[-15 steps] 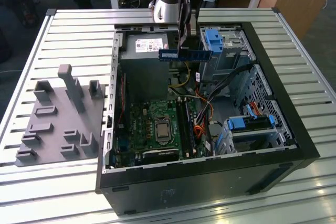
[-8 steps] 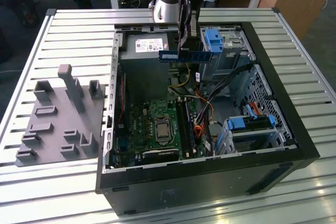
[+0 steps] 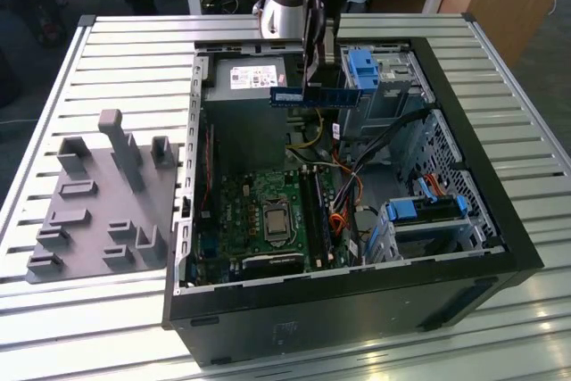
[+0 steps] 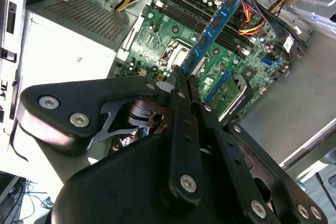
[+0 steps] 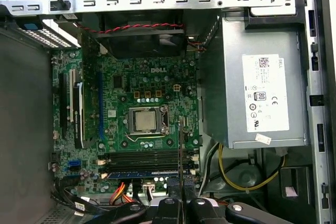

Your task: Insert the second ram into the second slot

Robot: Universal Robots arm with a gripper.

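The second ram [image 3: 316, 95] is a thin blue stick held level in the air over the open computer case [image 3: 482, 194], beside the power supply. My gripper [image 3: 318, 78] is shut on it from above. In the second wrist view the ram [image 4: 218, 22] reaches out from my gripper [image 4: 184, 74] over the green motherboard [image 4: 157, 45]. In the first wrist view the ram [image 5: 181, 145] shows edge-on as a thin line crossing the dark memory slots [image 5: 139, 157]. Another blue stick [image 5: 139, 173] sits in a slot beside them.
A grey power supply [image 3: 254, 78] fills the case's far corner. Light-blue drive-bay latches [image 3: 361, 64] [image 3: 428, 209] and loose cables [image 3: 343, 189] lie on the exterior view's right. A grey holder fixture [image 3: 98, 211] stands on the slatted table at the left.
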